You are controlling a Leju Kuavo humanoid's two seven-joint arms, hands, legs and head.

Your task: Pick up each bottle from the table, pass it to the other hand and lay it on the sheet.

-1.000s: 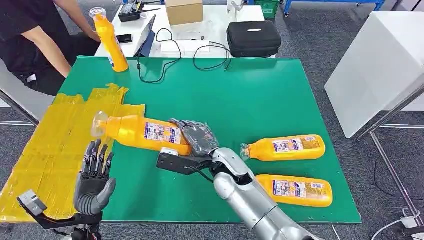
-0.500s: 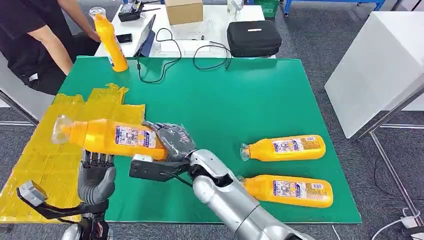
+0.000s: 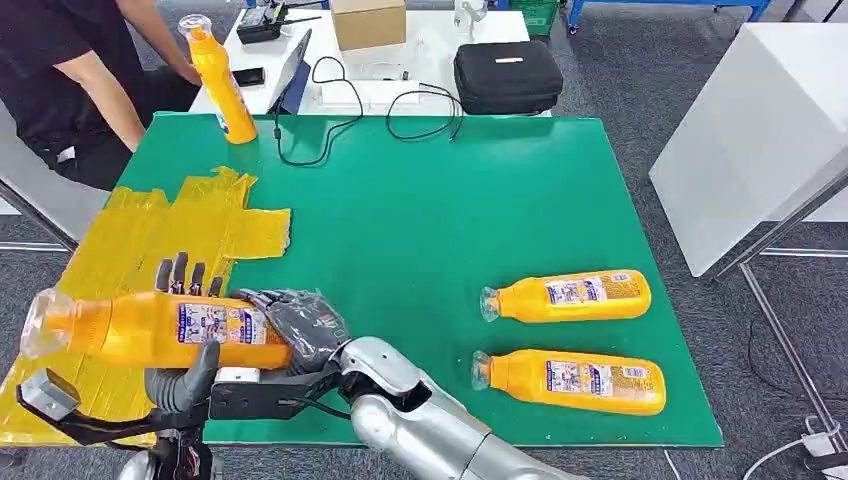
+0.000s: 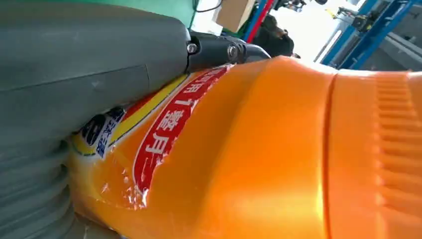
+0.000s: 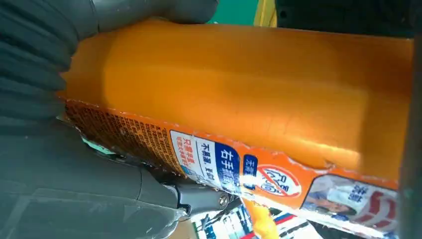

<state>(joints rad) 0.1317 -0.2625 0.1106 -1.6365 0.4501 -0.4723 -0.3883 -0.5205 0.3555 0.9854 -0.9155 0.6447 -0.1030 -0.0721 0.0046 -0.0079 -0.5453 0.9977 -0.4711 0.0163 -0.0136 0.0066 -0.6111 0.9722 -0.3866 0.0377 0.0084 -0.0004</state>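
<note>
Bottle [image 3: 150, 330] held off the worktop [image 3: 440, 200] at about 8 o'clock of the head view, above the near part of the yellow sheet [image 3: 130, 240]. Its long axis runs nearly level, from 3 o'clock to 9 o'clock, with the clear cap end pointing toward 9 o'clock and the base toward 3 o'clock. The right robot hand [image 3: 295, 325] is clamped around the base end, fingers wrapped over the label's edge. The left robot hand [image 3: 185, 345] sits under and behind the bottle's middle: its fingertips [image 3: 178, 272] rise above the bottle at 12 o'clock of the body, and its thumb comes up in front at 6 o'clock. The left wrist view shows the orange body [image 4: 278, 149] pressed against the grey thumb, and the right wrist view shows the bottle [image 5: 249, 94] lying in the right palm. The left robot hand has not tightened yet, though it touches the bottle on both sides.

Two more bottles lie on their sides on the green worktop at 4 o'clock, caps toward 9 o'clock: the farther one [image 3: 570, 294] and the nearer one [image 3: 570, 380], parallel and just apart. An upright bottle [image 3: 222, 85] stands at the far corner at 11 o'clock, beside a person [image 3: 60, 70].
</note>
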